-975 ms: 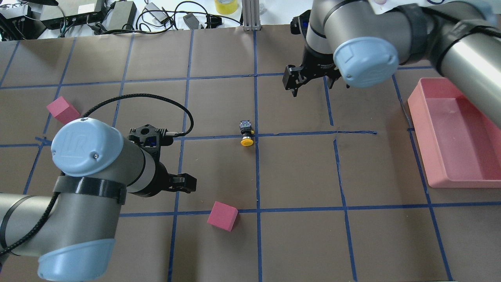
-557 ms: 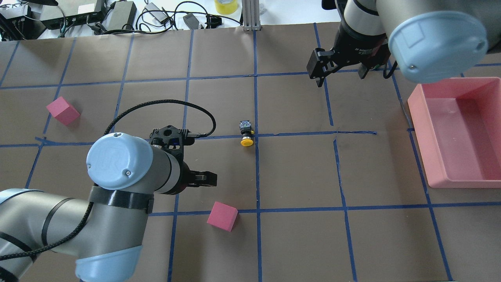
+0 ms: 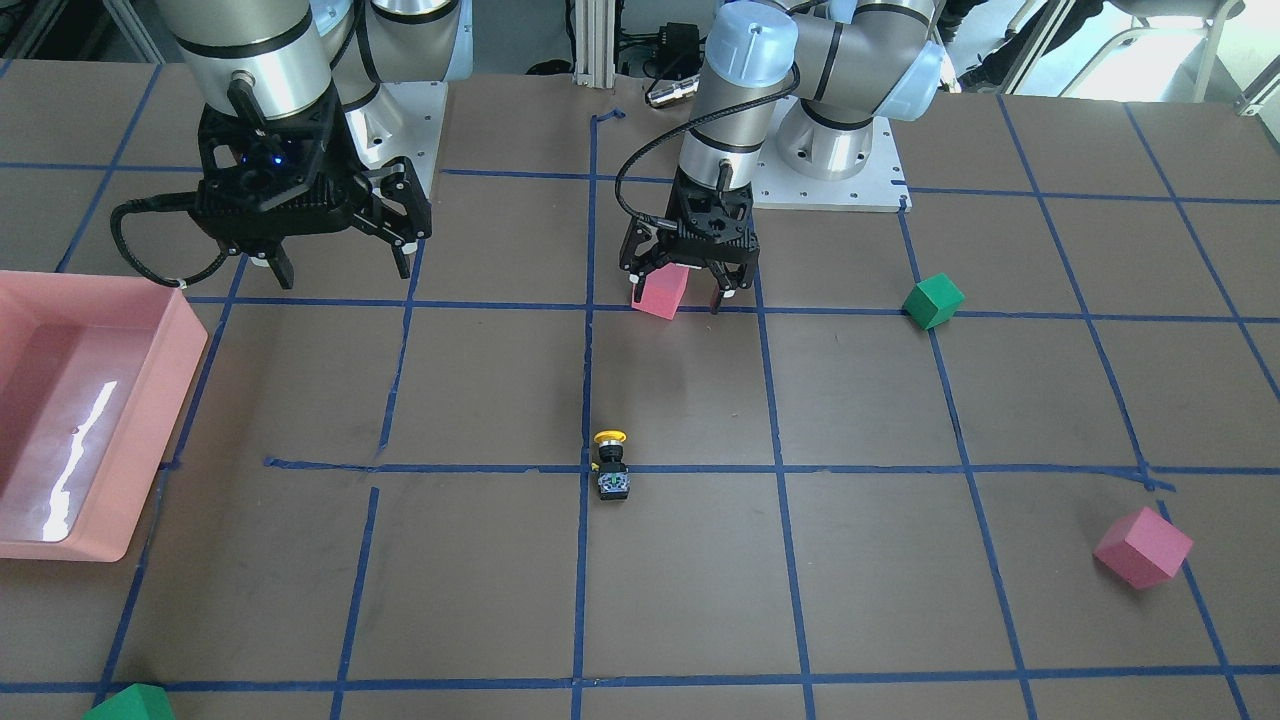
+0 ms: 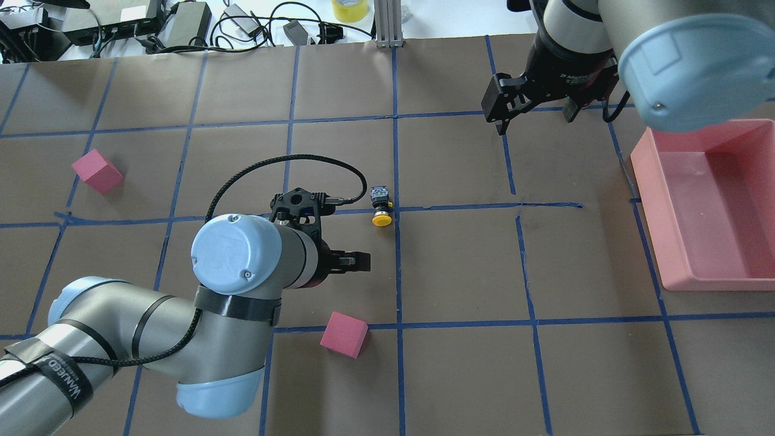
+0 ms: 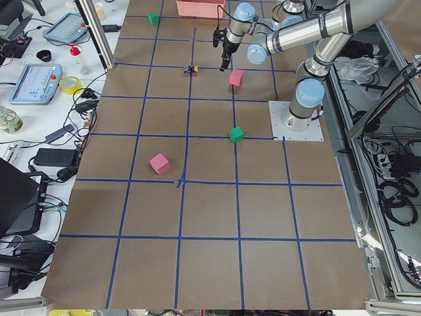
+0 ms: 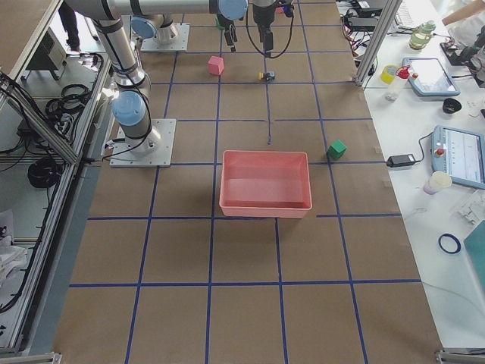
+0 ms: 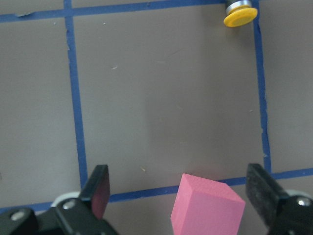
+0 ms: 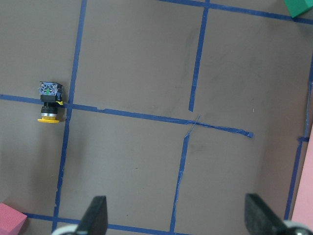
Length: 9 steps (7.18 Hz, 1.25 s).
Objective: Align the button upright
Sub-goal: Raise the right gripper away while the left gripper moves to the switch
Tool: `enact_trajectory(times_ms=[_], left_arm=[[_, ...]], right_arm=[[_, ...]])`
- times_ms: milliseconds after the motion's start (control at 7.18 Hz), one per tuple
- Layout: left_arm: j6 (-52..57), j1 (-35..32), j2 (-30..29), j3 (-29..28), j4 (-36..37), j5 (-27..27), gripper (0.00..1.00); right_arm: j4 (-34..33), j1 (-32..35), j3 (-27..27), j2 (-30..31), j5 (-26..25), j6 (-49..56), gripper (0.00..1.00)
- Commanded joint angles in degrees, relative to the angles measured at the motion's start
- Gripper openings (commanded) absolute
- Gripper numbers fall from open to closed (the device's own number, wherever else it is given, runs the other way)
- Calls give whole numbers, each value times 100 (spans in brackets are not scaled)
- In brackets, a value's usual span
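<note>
Left wrist-mounted view: the left gripper has its jaws set wide apart and holds nothing. A pink foam cube shows in the gap between the 2 fingers, nearer the view's right-hand finger and touching neither. The button lies well ahead of these jaws, offset toward that same finger. Only its yellow cap and a silvery ring are visible at the view's top edge.

Right wrist-mounted view: the right gripper also has its jaws wide apart and empty. The button lies well ahead of these jaws and outside the view's left-hand finger. It rests on its side on the brown table, cap pointing back toward the gripper and base block pointing away, at a crossing of the blue tape lines.

Overhead exterior view: both grippers hang above the table, clear of the button. The left jaws are near it, and the right jaws are well apart from it. A pink tray sits near the right jaws.
</note>
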<state>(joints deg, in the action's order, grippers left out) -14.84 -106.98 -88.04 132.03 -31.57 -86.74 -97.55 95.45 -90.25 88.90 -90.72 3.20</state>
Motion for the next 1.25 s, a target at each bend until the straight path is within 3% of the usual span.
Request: enact_trajectory(times_ms=[0,418,696,1114], left_arm=[[-107,-60,-563,-2,746,25,100],[-98,-60,-1327,-124,1511,17,100],[-142,-60,-1855,-553,1601,25,100],[-317,-122,-2365,-906,1698,17,100]], right_arm=[[-35,-113,-10,-4,106,-3,100],[166,-176,217,-4,81,-3,100],[700,-176,394,-21,99,-12,100],[668,-342,377,-39,20,14,100]])
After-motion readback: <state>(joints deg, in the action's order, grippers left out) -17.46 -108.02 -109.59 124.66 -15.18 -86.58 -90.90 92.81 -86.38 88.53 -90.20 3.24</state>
